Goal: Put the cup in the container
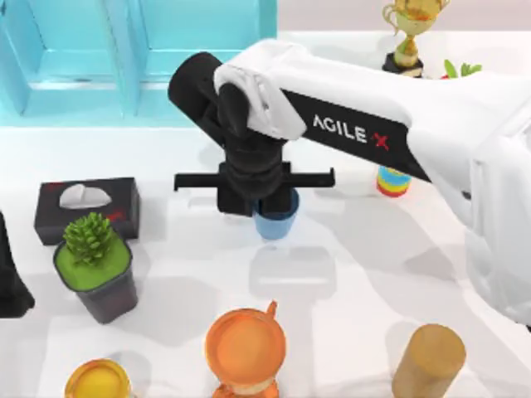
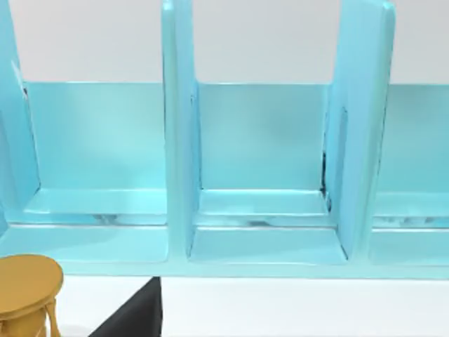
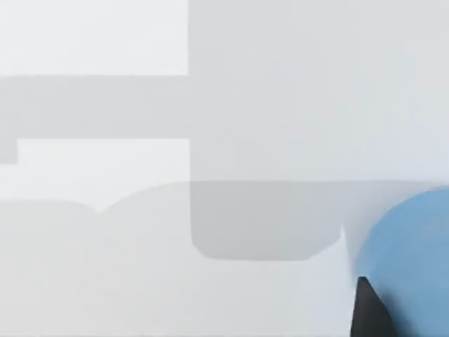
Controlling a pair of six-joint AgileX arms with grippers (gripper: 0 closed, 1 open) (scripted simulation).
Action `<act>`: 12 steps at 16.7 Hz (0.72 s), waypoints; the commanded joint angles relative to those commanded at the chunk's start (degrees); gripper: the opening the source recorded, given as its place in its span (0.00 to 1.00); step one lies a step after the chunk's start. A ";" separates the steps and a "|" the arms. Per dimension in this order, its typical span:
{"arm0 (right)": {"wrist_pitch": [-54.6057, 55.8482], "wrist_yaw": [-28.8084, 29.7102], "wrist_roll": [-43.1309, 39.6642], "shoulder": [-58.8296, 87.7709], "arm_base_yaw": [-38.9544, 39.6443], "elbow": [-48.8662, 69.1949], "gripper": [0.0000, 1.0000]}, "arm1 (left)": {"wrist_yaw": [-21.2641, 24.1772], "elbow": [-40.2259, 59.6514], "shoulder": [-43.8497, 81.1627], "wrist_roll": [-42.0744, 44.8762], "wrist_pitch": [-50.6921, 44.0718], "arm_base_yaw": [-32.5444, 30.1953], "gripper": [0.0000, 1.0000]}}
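Closest to the top camera is your right arm (image 1: 373, 124), stretched across the worktop (image 1: 348, 265) from the 3 o'clock side, with the right gripper (image 1: 264, 206) pointing down near the middle. Directly below it, peeking out toward 5 o'clock, sits the cup (image 1: 278, 222), upright with its long axis vertical and its mouth up. In the right wrist view the cup (image 3: 414, 260) shows as a blue curve right beside a dark finger (image 3: 368, 309), so you are right at it (whether the jaws are clenched on the wall or just straddling it, you cannot tell from these pictures). The container (image 1: 141, 58) lies toward 11 o'clock from the cup, along the far edge, and the left wrist view looks straight into its blue compartments (image 2: 263, 175). Your left arm (image 1: 12, 282) is parked at the 9 o'clock edge. Judging by this, the right arm is far the nearer one and the grasp is the step in hand; the carry would run up and to 11 o'clock, clear of the tissue box (image 1: 87, 207) and the potted plant (image 1: 95, 265).
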 joint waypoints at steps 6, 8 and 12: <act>0.27 -1.78 -3.71 -3.96 -3.42 -0.17 0.00 | 0.00 0.00 0.00 0.00 0.00 0.00 1.00; 0.16 -3.67 -9.00 -9.48 -8.50 -1.20 0.00 | 0.00 0.00 0.00 0.00 0.00 0.00 1.00; -2.74 -7.01 -24.59 -23.46 -23.80 -7.54 0.00 | 0.00 0.00 0.00 0.00 0.00 0.00 1.00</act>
